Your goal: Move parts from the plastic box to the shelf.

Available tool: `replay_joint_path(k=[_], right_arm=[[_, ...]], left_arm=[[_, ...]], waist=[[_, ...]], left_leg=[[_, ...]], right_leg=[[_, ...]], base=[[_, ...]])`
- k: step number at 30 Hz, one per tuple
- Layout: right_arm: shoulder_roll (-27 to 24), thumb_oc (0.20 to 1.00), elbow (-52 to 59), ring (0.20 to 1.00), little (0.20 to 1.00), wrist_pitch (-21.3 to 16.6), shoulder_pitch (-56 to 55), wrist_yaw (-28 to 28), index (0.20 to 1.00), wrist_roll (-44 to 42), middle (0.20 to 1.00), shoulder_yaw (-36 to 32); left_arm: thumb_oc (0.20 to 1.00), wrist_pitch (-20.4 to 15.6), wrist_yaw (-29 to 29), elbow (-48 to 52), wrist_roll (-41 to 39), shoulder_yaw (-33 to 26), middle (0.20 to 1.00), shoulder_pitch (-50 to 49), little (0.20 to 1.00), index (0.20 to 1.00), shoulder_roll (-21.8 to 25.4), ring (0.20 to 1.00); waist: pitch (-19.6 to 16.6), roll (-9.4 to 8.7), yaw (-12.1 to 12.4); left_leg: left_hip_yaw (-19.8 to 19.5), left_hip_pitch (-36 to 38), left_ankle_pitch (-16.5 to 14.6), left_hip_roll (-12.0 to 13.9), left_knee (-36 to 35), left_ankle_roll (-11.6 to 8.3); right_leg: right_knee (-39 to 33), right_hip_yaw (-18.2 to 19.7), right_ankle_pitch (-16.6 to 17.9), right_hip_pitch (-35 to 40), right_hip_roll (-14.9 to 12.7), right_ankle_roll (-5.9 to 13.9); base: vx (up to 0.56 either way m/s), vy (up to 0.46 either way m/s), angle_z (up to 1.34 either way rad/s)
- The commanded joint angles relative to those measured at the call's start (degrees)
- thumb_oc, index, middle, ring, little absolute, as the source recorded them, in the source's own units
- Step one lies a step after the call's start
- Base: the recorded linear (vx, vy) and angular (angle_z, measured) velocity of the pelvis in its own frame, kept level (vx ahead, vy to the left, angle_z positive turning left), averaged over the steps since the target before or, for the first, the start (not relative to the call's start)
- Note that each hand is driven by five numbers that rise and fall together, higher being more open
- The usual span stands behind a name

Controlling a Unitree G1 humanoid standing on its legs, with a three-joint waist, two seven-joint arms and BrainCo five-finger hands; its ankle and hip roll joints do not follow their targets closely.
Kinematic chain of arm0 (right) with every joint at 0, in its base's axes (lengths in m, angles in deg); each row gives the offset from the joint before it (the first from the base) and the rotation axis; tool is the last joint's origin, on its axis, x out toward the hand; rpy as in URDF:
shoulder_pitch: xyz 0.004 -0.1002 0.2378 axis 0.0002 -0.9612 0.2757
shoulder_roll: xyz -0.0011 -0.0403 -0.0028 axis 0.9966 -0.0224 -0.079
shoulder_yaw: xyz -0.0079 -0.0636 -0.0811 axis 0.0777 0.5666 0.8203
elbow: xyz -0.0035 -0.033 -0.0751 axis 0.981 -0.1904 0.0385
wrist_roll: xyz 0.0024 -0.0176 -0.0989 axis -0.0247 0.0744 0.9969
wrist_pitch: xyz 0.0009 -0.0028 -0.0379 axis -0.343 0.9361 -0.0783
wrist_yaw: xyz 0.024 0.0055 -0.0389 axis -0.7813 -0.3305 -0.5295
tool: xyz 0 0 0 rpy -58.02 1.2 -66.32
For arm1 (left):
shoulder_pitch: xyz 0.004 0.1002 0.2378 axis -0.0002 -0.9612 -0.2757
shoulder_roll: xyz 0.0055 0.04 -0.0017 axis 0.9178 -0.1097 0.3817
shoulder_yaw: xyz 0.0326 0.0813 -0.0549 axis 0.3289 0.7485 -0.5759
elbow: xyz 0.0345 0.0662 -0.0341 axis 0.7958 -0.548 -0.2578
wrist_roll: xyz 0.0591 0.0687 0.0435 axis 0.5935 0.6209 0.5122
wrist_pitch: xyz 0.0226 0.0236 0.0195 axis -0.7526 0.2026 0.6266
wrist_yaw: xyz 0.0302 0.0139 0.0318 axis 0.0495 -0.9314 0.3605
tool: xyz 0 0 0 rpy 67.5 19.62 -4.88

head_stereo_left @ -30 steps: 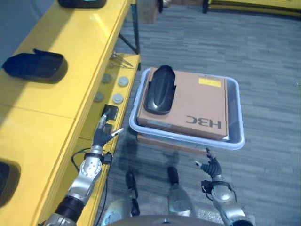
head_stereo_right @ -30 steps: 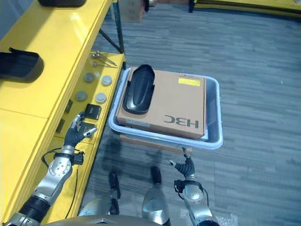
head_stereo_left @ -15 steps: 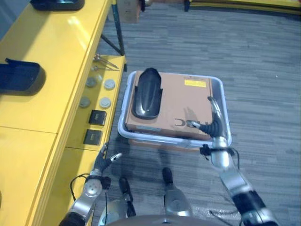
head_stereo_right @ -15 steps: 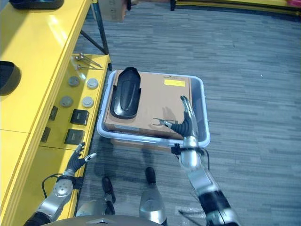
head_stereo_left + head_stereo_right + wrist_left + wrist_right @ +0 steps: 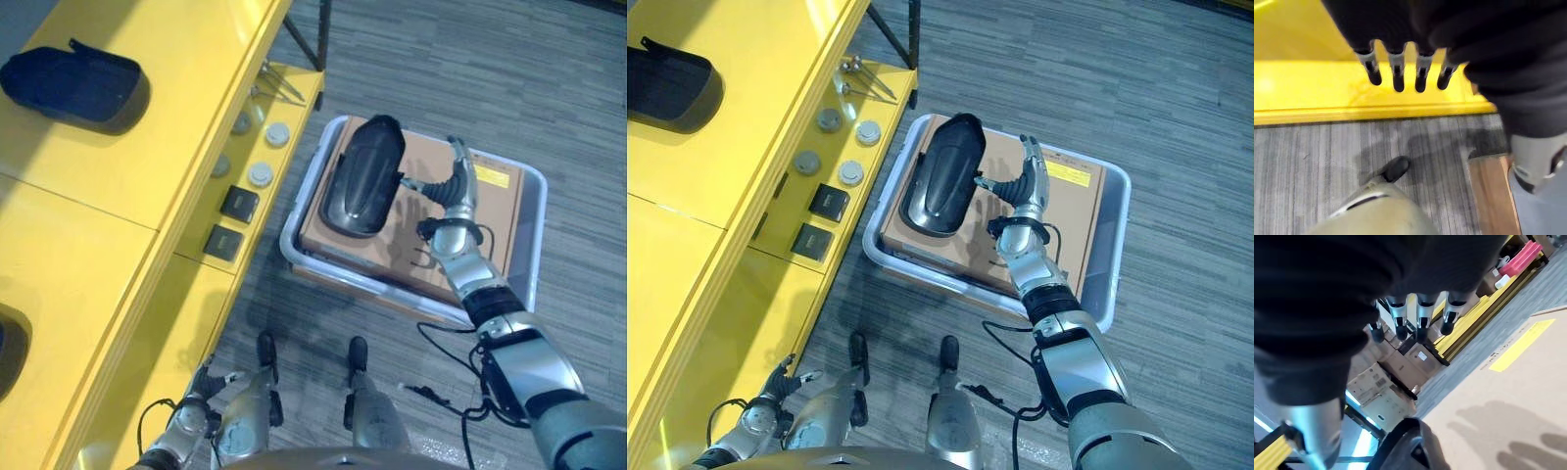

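Your right hand (image 5: pixel 1024 191) hovers with straight, spread fingers over the flat cardboard (image 5: pixel 1058 211) in the pale plastic box (image 5: pixel 1117 255), beside the glossy black curved part (image 5: pixel 942 176). Your left hand (image 5: pixel 1400 68) hangs low, fingers loosely extended, holding nothing, by the smooth yellow shelf (image 5: pixel 118 186) above grey striped carpet (image 5: pixel 1176 117).

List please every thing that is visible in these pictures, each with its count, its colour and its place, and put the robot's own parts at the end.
plastic box: one, pale blue-grey, on the floor beside the shelf.
cardboard box: one, brown, inside the plastic box.
black part: one, lying on the cardboard box.
shelf: one, yellow, to the robot's left.
dark parts: two, on the shelf top.
round discs: four, grey, on the lower ledge.
square blocks: two, black, on the lower ledge.
right hand: open, above the cardboard box, next to the black part.
left hand: open, low near the shelf base.
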Motion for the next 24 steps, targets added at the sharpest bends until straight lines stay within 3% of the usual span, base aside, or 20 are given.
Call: replay_joint_path(k=[1, 6, 14, 15, 16, 17, 22, 23, 24], right_arm=[[-3.6, 1.0, -10.0, 1.0, 1.0, 0.8, 8.6, -0.5, 1.0, 0.6, 1.0, 6.2], [-4.5, 1.0, -22.9, 1.0, 1.0, 1.1, 13.4, -5.9, 1.0, -0.9, 1.0, 11.2], [-3.8, 1.0, -24.9, 1.0, 1.0, 0.6, 13.1, -10.8, 1.0, 0.9, 1.0, 15.1], [-3.4, 0.805, -25.1, 0.805, 0.805, 0.5, 12.7, -10.9, 0.805, 0.9, 0.805, 15.1], [-3.1, 0.451, -25.4, 0.451, 0.451, 0.6, 12.6, -11.0, 0.451, 1.1, 0.451, 15.1], [-3.1, 0.2, -25.4, 0.2, 0.2, 0.6, 12.6, -11.0, 0.2, 1.1, 0.2, 15.1], [-2.5, 0.2, -30.0, 0.2, 0.2, 2.4, 13.0, -7.8, 0.2, 0.4, 0.2, 11.8], [-2.2, 0.768, -29.6, 0.768, 0.768, 2.8, 13.2, -6.1, 0.768, -0.1, 0.768, 10.7], [-2.4, 1.0, -29.1, 1.0, 1.0, 2.9, 13.3, -4.2, 1.0, -0.4, 1.0, 9.7]], left_arm=[[1.0, -1.2, 1.8, -3.2, -1.7, 0.2, 1.0, 3.6, 1.0, 1.0, 0.3, 1.0], [1.0, -2.6, 1.1, -1.4, -4.5, 2.2, 1.0, 5.1, 1.0, 1.0, 0.3, 1.0], [1.0, -2.8, -0.7, 0.4, -4.1, 4.6, 1.0, 6.2, 1.0, 1.0, -0.1, 1.0], [1.0, -2.8, -0.8, 0.3, -4.2, 4.8, 1.0, 6.3, 1.0, 1.0, -0.4, 1.0], [1.0, -2.7, -0.8, -0.2, -4.0, 4.8, 1.0, 6.5, 1.0, 1.0, -0.5, 1.0], [1.0, -2.7, -0.8, -0.2, -4.0, 4.8, 1.0, 6.5, 1.0, 1.0, -0.5, 1.0], [1.0, -2.3, -0.5, -1.9, -3.9, 4.9, 1.0, 6.8, 1.0, 1.0, -1.0, 1.0], [1.0, -2.1, -0.1, -2.5, -4.0, 4.6, 1.0, 7.1, 1.0, 1.0, -1.0, 1.0], [1.0, -1.9, 0.2, -2.8, -3.9, 4.5, 1.0, 7.1, 1.0, 1.0, -1.1, 1.0]], waist=[[0.5, -0.95, 0.7], [1.3, -0.12, 2.7], [1.4, 0.33, 3.5], [1.4, 0.35, 3.5], [1.4, 0.34, 3.4], [1.4, 0.34, 3.4], [1.0, 0.52, 3.2], [1.0, 0.53, 3.1], [0.9, 0.55, 2.9]], left_leg=[[-1.3, 2.0, -3.5, 0.8, -0.3, -2.42], [-2.9, 0.0, -2.8, 0.1, -0.3, -2.58], [-4.6, -1.2, -2.4, -0.3, -0.3, -2.79], [-4.6, -1.3, -2.3, -0.3, -0.3, -2.82], [-4.7, -1.4, -2.3, -0.3, -0.3, -2.86], [-4.7, -1.4, -2.3, -0.3, -0.3, -2.86], [-4.8, -1.3, -2.5, -0.3, -0.3, -2.84], [-4.7, -1.1, -2.5, -0.3, -0.3, -2.83], [-4.6, -1.0, -2.6, -0.3, -0.3, -2.83]], right_leg=[[0.1, -0.4, 2.2, -2.4, -3.2, 3.16], [-0.1, -1.6, 2.6, -3.2, -3.7, 3.54], [-0.2, -2.9, 2.4, -3.1, -4.1, 3.62], [-0.2, -2.9, 2.4, -3.2, -4.1, 3.6], [-0.2, -2.9, 2.4, -3.1, -4.1, 3.56], [-0.2, -2.9, 2.4, -3.1, -4.1, 3.56], [-0.2, -3.2, 2.1, -2.8, -4.1, 3.52], [-0.2, -3.1, 2.0, -2.7, -4.1, 3.51], [-0.2, -3.1, 2.0, -2.7, -4.0, 3.49]], base=[[0.0, 0.022, 0.19], [0.0, 0.009, 0.18], [0.01, -0.005, 0.15], [0.0, 0.0, 0.0], [0.0, 0.0, 0.0], [0.0, 0.0, 0.0], [0.0, 0.0, 0.0], [0.0, 0.0, 0.0], [0.0, 0.0, 0.0]])
